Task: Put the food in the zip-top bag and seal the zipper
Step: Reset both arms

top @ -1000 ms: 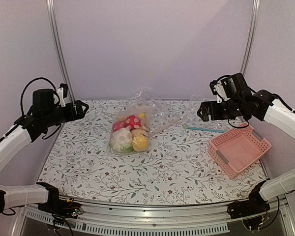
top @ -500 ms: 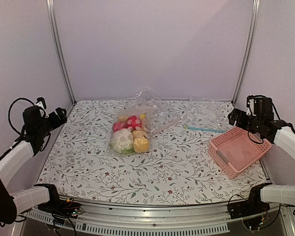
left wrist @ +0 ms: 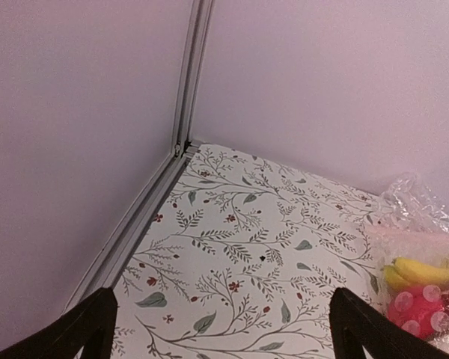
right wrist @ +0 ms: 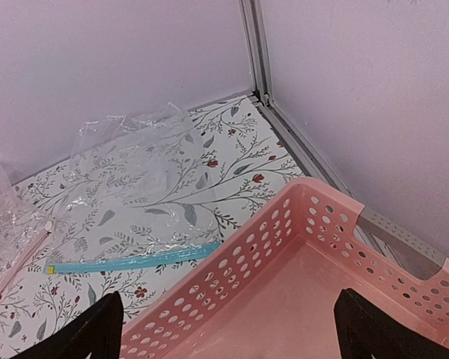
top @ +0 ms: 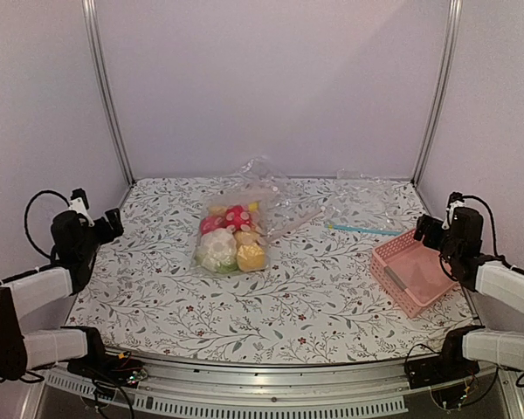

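Note:
The transparent zip-top bag (top: 234, 229) lies in the middle of the table with the food inside: a white cauliflower (top: 215, 250), a yellow lemon (top: 251, 256) and red round fruits (top: 237, 216). Its crinkled top end (top: 262, 177) points to the back; I cannot make out the zipper. In the left wrist view the bag (left wrist: 419, 217) shows at the right edge with a banana (left wrist: 423, 271) and a red fruit (left wrist: 426, 308). My left gripper (top: 113, 223) (left wrist: 224, 336) is open and empty, far left of the bag. My right gripper (top: 424, 229) (right wrist: 228, 333) is open and empty over the pink basket.
A pink basket (top: 437, 284) (right wrist: 299, 224) stands at the right, with nothing visible inside. A second clear bag (top: 367, 202) (right wrist: 146, 157) with a teal zipper strip (top: 363, 230) (right wrist: 135, 262) lies behind it. Metal frame posts (top: 105, 96) stand at the back corners.
Both arms have drawn back and down to the table's side edges, the left to the left, the right to over the basket. The bag with the food has not moved.

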